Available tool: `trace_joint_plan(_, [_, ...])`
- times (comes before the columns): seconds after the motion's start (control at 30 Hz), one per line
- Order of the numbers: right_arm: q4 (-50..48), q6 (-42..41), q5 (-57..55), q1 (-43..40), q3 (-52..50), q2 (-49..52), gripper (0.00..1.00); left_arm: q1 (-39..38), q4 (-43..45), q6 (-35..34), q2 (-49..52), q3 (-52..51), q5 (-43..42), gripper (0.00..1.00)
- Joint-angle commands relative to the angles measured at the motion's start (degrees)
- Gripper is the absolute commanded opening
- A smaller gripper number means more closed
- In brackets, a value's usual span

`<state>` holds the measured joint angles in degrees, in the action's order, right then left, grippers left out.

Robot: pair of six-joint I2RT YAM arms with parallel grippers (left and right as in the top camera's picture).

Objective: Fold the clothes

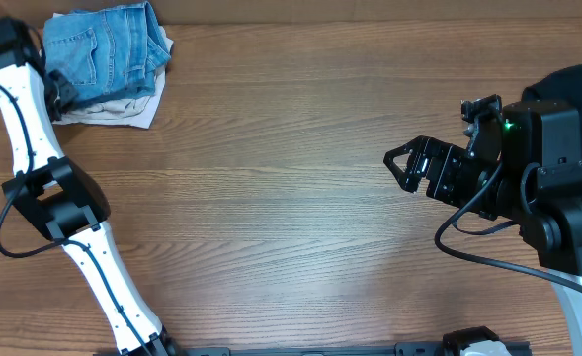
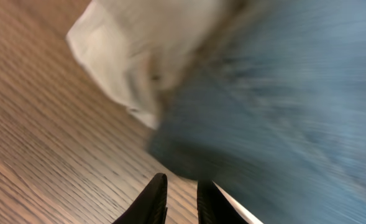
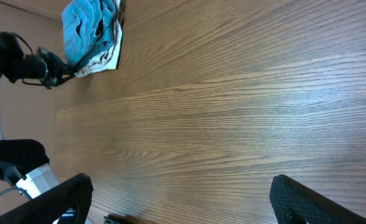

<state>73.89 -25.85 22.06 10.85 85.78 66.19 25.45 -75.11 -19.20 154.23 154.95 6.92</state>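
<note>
From my station, the relation that matters is between the left pincer (image 2: 181,186) and the jeans (image 1: 103,49). The jeans sit as a folded bundle on top of an off-white garment (image 1: 113,111) at the far left corner of the counter (image 1: 271,198). The left pincer is right at the near-left edge of that pile. In its wrist view the denim fills the space just ahead and to the right of the tips. The pale cloth pokes out ahead and to the left.

That pincer is all but closed, with only a thin slit between the tips, and I see nothing caught in it. The view is blurred, so I cannot tell whether the tips touch the fabric.

The bundle looks a little wider than deep, with its longer side running crosswise to the pincer's line of approach.

The right pincer (image 1: 401,165) is spread wide and empty above bare wood, well apart from the pile, which is far ahead of it across the counter. A black garment (image 1: 567,84) lies behind it, partly under the arm.

I judge the left arm far nearer to the jeans, so any tidying of that pile falls to it.
</note>
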Motion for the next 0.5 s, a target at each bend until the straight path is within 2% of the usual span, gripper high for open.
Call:
trace_joint_plan(0.0, [0.0,0.6,0.1,-0.4,0.2,0.0,0.95,2.3,0.3,-2.3,1.6,-0.1,0.3,0.14])
trace_joint_plan(0.2, [0.0,0.6,0.1,-0.4,0.2,0.0,0.95,3.2,-0.8,-2.3,-0.4,0.8,-0.2,0.04])
trace_joint_plan(0.37, [0.0,0.5,0.1,-0.4,0.2,0.0,0.95,2.6,-0.1,-2.3,-5.8,0.9,-3.4,0.04])
trace_joint_plan(0.47, [-0.1,0.5,0.1,-0.4,0.2,0.0,0.95,2.0,0.7,-2.3,-10.0,0.9,-8.4,0.04])
